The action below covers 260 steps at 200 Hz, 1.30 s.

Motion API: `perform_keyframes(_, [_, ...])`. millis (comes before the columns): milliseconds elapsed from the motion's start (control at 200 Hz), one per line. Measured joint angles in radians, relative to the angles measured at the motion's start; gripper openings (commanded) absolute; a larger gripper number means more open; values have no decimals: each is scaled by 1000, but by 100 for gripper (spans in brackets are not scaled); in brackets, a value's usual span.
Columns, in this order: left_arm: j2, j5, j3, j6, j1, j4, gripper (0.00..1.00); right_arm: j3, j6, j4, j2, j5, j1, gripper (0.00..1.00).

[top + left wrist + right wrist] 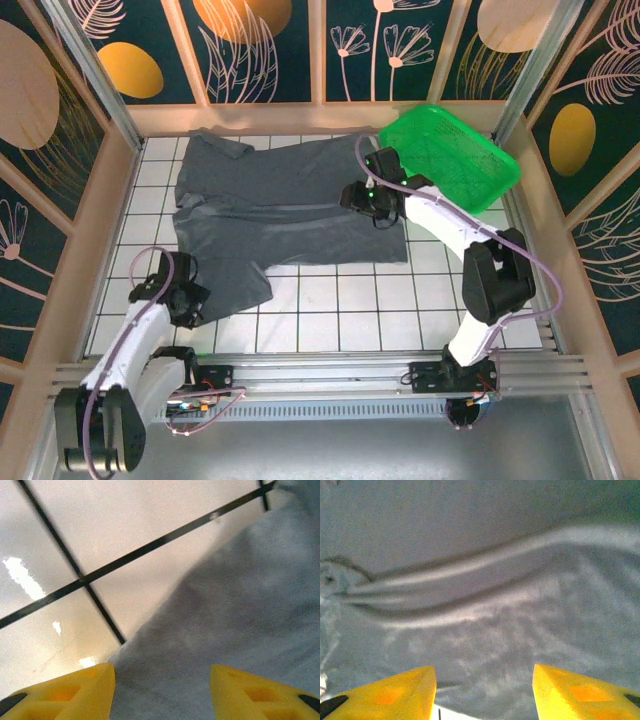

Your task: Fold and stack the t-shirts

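Top external view: dark grey t-shirt (280, 215) spread flat on tiled tabletop (340, 310), far-left to centre, one flap reaching toward near-left corner. Left gripper (190, 298) over that flap's near edge. Left wrist view: yellow fingers (75, 690) wide apart, cloth edge between them. Right gripper (355, 197) at shirt's right edge, near green basket (455, 150) in far-right corner. Right wrist view: fingers (395, 692) wide apart above wrinkled cloth.

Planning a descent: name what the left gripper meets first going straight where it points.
Likely the t-shirt: grey cloth near its edge lies ahead of the left gripper, white tiled table just beside it. Depth is unclear.
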Motion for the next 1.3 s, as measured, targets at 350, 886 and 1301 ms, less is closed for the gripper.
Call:
perform_keyframes(350, [115, 17, 5, -69, 0, 8, 57, -154, 30, 4, -65, -20, 15, 54])
perform_keyframes(886, [168, 13, 23, -19, 8, -44, 0, -245, 83, 26, -110, 15, 15, 53])
perform_keyframes(1301, [10, 11, 139, -85, 5, 15, 0, -391, 229, -29, -253, 193, -53, 53])
